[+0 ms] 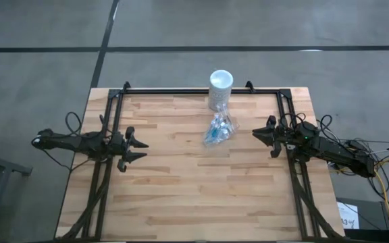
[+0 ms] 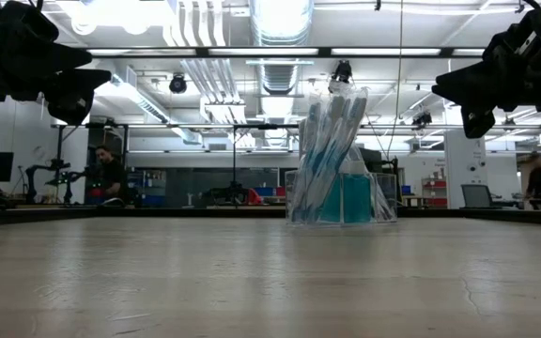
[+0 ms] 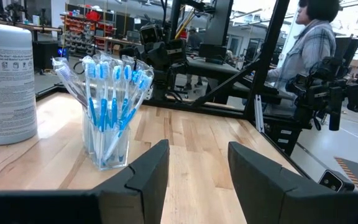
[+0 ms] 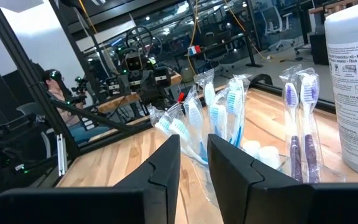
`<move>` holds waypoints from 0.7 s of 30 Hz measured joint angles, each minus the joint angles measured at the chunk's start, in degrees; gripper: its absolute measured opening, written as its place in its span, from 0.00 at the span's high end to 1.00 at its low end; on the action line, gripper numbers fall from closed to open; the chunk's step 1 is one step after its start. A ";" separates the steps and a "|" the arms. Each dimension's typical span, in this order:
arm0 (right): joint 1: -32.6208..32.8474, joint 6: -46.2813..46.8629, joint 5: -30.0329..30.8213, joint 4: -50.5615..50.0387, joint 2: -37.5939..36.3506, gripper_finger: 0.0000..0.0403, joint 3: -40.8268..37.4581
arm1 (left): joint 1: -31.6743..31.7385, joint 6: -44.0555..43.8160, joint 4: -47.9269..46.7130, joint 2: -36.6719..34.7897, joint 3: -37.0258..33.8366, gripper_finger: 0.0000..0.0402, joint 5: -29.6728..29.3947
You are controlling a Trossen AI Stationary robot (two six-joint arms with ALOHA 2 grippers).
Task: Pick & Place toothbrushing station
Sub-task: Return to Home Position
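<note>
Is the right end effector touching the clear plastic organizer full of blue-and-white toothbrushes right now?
Apart. The high view shows bare wooden tabletop between the right end effector and the clear plastic organizer.

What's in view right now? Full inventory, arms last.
Light wooden table: one, under everything.
White cylindrical wipes canister: one, far edge, centre.
Clear plastic organizer: one, next to the canister, toward table centre.
Wrapped blue-and-white toothbrushes: several, upright in the organizer.
Wrapped purple toothbrushes: two, upright in the organizer.
Teal tubes: count unclear, in the organizer.
Person in plaid shirt: one, beyond the table.
Left gripper: open, empty, left side.
Right gripper: nearly closed, empty, right side.
</note>
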 joint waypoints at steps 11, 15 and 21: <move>-0.01 0.00 0.00 -0.01 0.00 0.83 0.00 | 0.00 -0.01 0.00 0.00 -0.01 0.58 -0.02; -0.01 0.00 0.00 0.01 0.00 0.82 0.00 | 0.04 -0.02 0.00 0.00 -0.02 0.58 -0.02; 0.01 0.00 0.00 -0.01 0.00 0.80 0.00 | 0.04 0.00 0.00 0.00 -0.02 0.58 0.00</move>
